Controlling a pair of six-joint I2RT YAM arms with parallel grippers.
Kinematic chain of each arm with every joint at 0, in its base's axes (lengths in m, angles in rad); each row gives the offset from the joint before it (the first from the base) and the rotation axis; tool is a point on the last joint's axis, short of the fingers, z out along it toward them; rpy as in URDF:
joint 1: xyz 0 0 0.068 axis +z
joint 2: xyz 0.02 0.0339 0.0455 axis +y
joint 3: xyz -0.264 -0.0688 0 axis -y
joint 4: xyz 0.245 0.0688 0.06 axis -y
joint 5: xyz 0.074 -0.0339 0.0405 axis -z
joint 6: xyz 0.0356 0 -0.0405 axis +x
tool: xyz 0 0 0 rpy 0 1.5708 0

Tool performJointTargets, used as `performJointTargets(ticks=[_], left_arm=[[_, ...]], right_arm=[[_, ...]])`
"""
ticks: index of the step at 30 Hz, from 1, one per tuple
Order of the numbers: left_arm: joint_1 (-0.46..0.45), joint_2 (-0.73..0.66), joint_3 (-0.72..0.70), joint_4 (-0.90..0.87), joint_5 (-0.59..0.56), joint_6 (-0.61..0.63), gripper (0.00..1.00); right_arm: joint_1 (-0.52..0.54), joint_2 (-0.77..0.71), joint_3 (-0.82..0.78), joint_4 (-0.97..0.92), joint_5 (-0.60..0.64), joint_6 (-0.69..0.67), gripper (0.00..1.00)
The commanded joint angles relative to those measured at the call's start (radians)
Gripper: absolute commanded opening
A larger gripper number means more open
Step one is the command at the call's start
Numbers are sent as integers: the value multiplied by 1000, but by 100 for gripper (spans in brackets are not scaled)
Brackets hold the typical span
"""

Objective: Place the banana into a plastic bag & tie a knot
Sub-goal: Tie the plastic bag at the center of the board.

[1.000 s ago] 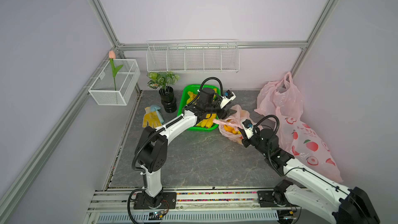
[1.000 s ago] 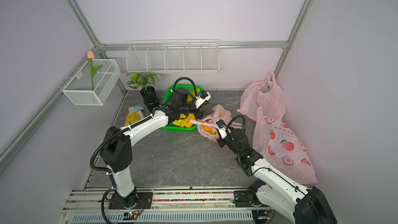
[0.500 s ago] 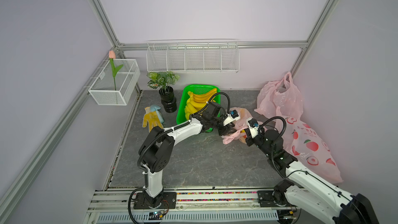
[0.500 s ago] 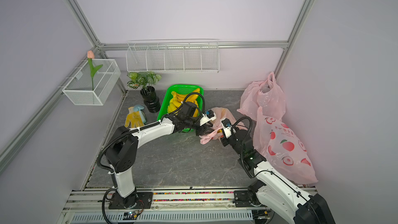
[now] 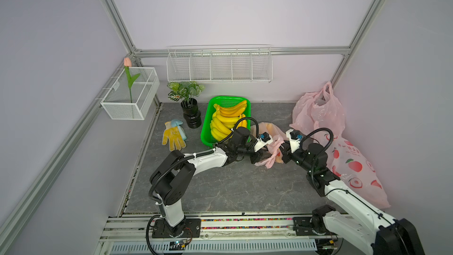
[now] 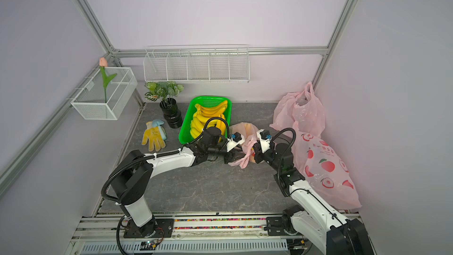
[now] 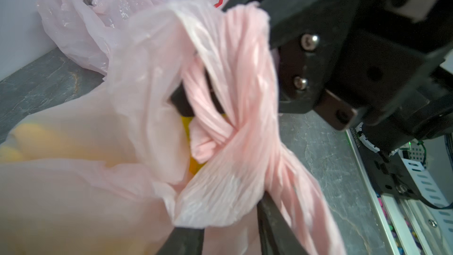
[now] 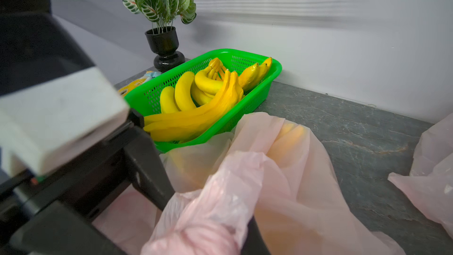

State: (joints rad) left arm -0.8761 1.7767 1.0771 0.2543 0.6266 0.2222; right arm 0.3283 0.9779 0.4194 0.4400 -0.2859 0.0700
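While bananas (image 5: 226,121) fill green basket (image 5: 205,131), pink bag (image 5: 269,130) holds banana (image 8: 290,132)

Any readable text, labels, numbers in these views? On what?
Nothing reads for certain.
Printed bag: two lines of red characters, too small to read.
Glove: small dark print, too small to read.
Label on the right arm: a row of digits, too blurred to quote.

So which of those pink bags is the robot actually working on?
Find the green basket at the back of the grey table. Right beside it lies a small pink bag. Unlike the larger pink bags heaped in the right corner, it shows yellow bananas through the plastic and its handles are twisted together.
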Motion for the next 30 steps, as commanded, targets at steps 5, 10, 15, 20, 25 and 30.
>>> performJointTargets(ticks=[5, 10, 15, 20, 25, 30], left_arm=[[-52, 23, -64, 286, -50, -173, 34], [-59, -6, -75, 269, -84, -159, 33], [-67, -14, -92, 237, -138, -139, 33], [-67, -86, -143, 245, -205, -145, 42], [-67, -142, -152, 198, -219, -130, 47], [-66, -196, -154, 119, -240, -90, 51]], right_arm=[[-35, 57, 37, 171, -192, 144, 6], [-53, 69, 22, 192, -219, 173, 6], [-70, 101, 27, 238, -270, 229, 6], [-71, 101, 20, 211, -250, 194, 7], [-70, 110, 22, 218, -259, 177, 7], [-70, 113, 16, 228, -263, 169, 7]])
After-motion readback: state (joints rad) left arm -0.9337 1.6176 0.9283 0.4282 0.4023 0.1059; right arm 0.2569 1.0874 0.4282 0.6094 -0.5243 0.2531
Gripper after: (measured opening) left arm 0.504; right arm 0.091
